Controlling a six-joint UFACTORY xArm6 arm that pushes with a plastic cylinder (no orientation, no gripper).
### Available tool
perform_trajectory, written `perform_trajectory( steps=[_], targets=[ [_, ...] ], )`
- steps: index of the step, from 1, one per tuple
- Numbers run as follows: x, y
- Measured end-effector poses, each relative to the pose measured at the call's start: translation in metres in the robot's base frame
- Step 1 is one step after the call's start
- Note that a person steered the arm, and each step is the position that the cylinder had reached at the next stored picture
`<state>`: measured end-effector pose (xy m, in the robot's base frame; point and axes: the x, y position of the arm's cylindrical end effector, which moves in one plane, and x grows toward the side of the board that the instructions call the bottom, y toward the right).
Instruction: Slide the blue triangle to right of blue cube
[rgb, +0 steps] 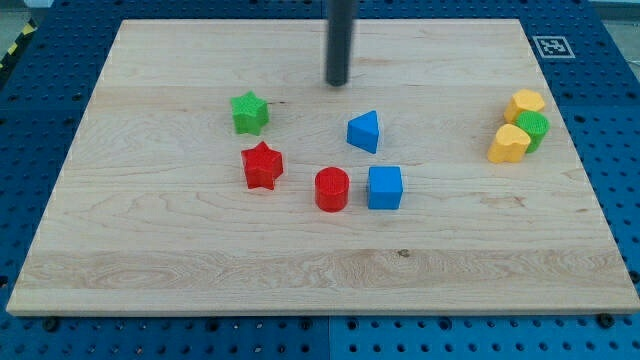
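The blue triangle (364, 131) lies near the middle of the wooden board (200, 250). The blue cube (384, 187) sits just below it and slightly to the view's right, a small gap apart. My tip (338, 83) is at the end of the dark rod, above and a little to the view's left of the blue triangle, not touching it.
A red cylinder (331, 189) stands right beside the blue cube's left side. A red star (262, 166) and a green star (249, 112) lie further left. Two yellow blocks (524, 104) (508, 144) and a green block (534, 128) cluster at the view's right.
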<state>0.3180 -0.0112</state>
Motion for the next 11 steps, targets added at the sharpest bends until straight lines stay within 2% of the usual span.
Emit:
perform_trajectory(
  steps=[1, 3, 4, 6, 7, 9, 11],
  targets=[
    [0.007, -0.026],
    [0.051, -0.019],
    [0.081, 0.000],
    [0.089, 0.062],
    [0.113, 0.085],
    [0.127, 0.097],
    [0.177, 0.097]
  ],
)
